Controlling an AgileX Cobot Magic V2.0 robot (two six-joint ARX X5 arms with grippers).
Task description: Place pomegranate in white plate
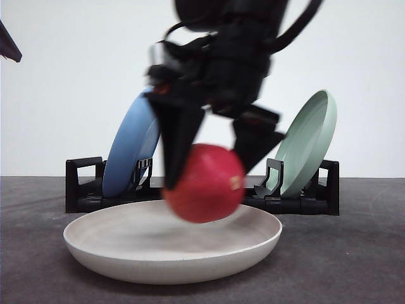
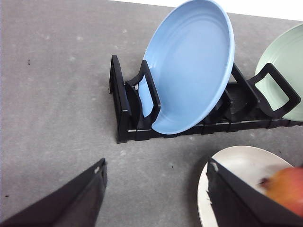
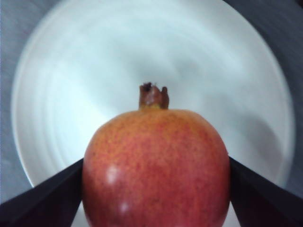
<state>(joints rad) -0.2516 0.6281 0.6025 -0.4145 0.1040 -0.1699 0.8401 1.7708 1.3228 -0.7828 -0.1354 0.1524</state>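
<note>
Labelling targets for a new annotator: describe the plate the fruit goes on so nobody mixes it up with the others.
Find the black rack across the back of the grey table. The white plate lies flat in front of it, under the right claw holding the pomegranate. The blue plate and green plate stand on edge in the rack; this one is cream-white and lying down.

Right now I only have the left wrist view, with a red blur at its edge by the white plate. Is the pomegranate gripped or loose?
Observer: Gripped. In the right wrist view the pomegranate sits between the fingers of the right gripper.
Operator: Over the plate?
Observer: Yes. In that view the white plate spreads out behind the fruit on both sides and beyond its stem.
Operator: Touching down?
Observer: The front view shows it low over the plate's bowl, blurred. I cannot tell whether it is touching.
</note>
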